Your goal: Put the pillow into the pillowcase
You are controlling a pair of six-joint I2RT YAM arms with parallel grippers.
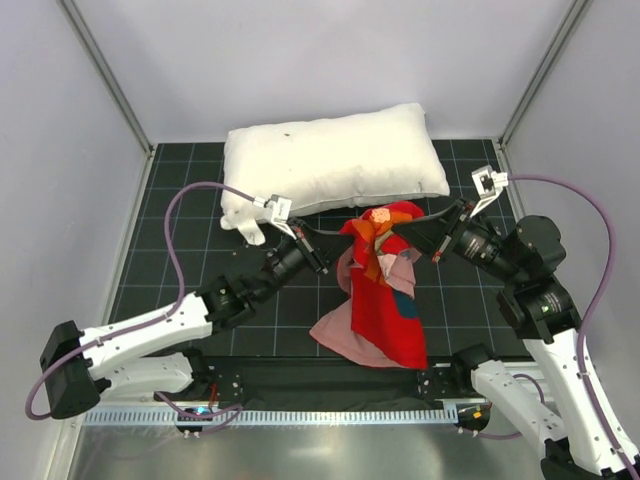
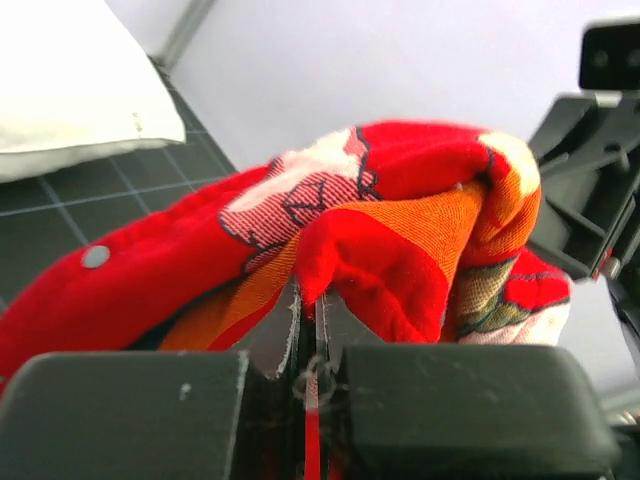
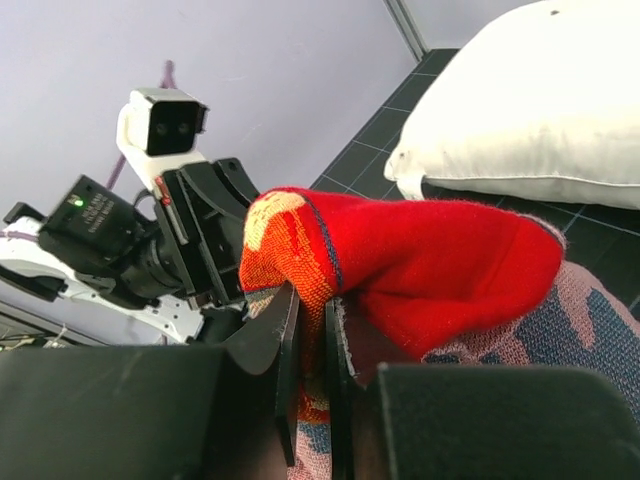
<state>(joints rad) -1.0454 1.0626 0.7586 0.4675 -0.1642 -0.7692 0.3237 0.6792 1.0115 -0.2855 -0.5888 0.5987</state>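
The white pillow lies across the back of the black gridded mat, also seen in the left wrist view and the right wrist view. The red patterned pillowcase hangs bunched between both arms in front of it, its lower part draped on the mat. My left gripper is shut on a fold of the pillowcase at its upper left. My right gripper is shut on the pillowcase at its upper right; cloth runs down between its jaws.
Grey walls and metal frame posts enclose the mat. A slotted metal rail runs along the near edge by the arm bases. Purple cables loop from both arms.
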